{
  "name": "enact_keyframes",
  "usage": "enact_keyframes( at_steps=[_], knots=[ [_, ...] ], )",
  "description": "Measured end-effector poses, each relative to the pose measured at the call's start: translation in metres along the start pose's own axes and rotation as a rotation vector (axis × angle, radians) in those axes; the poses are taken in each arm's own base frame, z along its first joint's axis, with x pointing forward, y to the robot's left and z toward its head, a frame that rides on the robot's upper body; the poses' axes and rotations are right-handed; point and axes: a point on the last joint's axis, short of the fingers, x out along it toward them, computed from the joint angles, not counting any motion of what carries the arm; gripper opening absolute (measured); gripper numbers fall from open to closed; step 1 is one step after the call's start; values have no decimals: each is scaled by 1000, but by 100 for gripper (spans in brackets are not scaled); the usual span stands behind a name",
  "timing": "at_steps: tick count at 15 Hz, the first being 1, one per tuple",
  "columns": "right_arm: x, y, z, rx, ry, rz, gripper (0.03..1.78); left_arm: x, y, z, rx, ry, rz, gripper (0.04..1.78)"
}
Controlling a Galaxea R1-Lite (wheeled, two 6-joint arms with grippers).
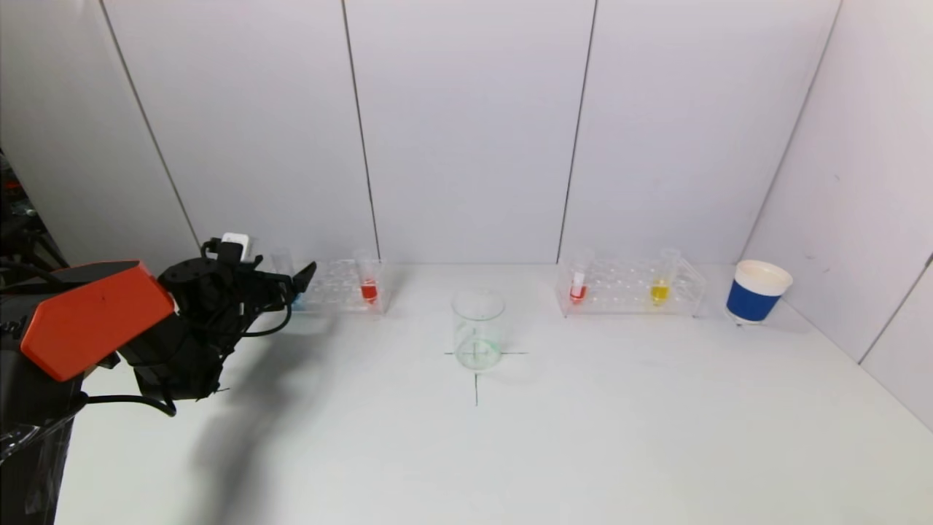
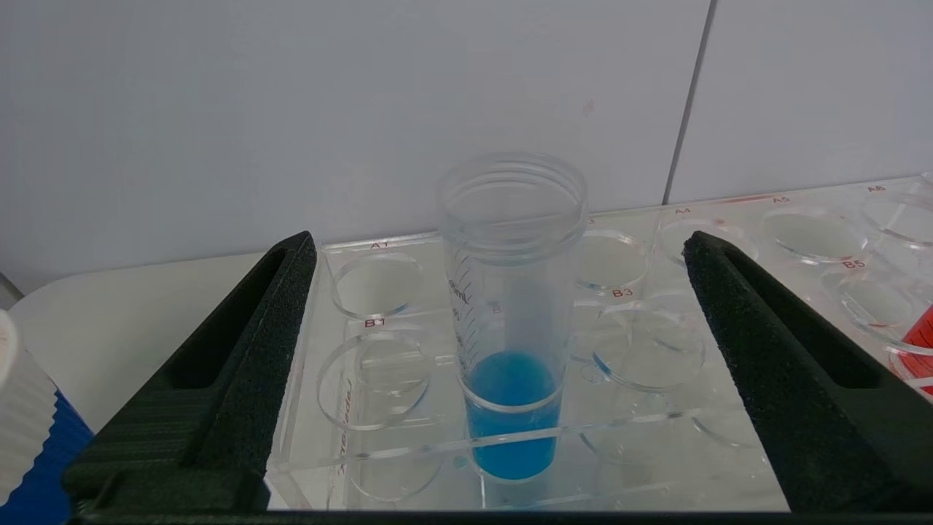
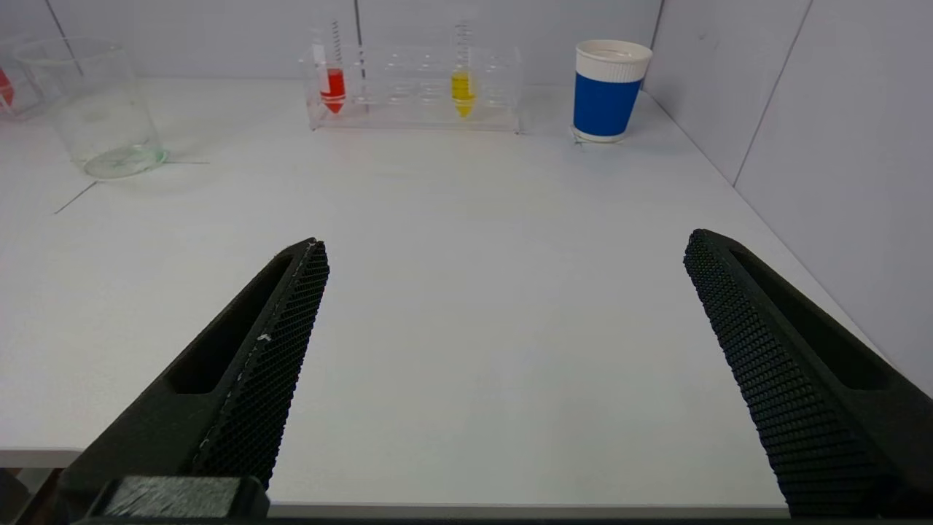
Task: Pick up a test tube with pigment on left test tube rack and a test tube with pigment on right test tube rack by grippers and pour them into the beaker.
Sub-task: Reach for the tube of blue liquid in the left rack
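Blue pigment fills the lower part of a clear, wide-mouthed test tube [image 2: 510,313] that stands upright in the left test tube rack [image 1: 332,288], in a front-row hole near the rack's left end. Printed graduation marks run down its side and its threaded rim is uncapped. The left gripper [image 2: 503,306] is at that end of the rack with its jaws spread wide, one black ribbed finger [image 2: 240,364] on each side of the tube and neither touching it.

The head view hides this blue tube partly behind the left arm; only the left wrist view shows it plainly. The head view does show a red-filled tube [image 1: 369,281] at the same rack's right end, the empty glass beaker [image 1: 478,329] standing on a cross mark in the middle of the white table [image 1: 583,437], and the right test tube rack [image 1: 630,288] holding a red tube [image 1: 578,286] and a yellow tube [image 1: 660,284], with a blue paper cup [image 1: 756,292] just beyond it.

The right gripper [image 3: 503,306] is out of the head view. Its own wrist view shows it hanging over the table's near edge, jaws wide and empty, well apart from the right rack.
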Motion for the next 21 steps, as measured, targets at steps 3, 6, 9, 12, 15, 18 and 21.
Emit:
enact_keyframes(
  at_steps=[3, 6, 9, 12, 15, 18, 21],
  knots=[
    [0, 0, 0, 0, 0, 0, 177, 0, 0, 1, 1, -2, 0, 176],
    [0, 0, 0, 0, 0, 0, 177, 0, 0, 1, 0, -3, 0, 176],
    [0, 0, 0, 0, 0, 1, 177, 0, 0, 1, 0, -3, 0, 159],
    [0, 0, 0, 0, 0, 1, 177, 0, 0, 1, 0, -4, 0, 121],
    [0, 0, 0, 0, 0, 1, 177, 0, 0, 1, 0, -4, 0, 64],
    [0, 0, 0, 0, 0, 1, 177, 0, 0, 1, -1, -3, -1, 44],
    [0, 0, 0, 0, 0, 0, 177, 0, 0, 1, 0, -3, 0, 44]
  ],
)
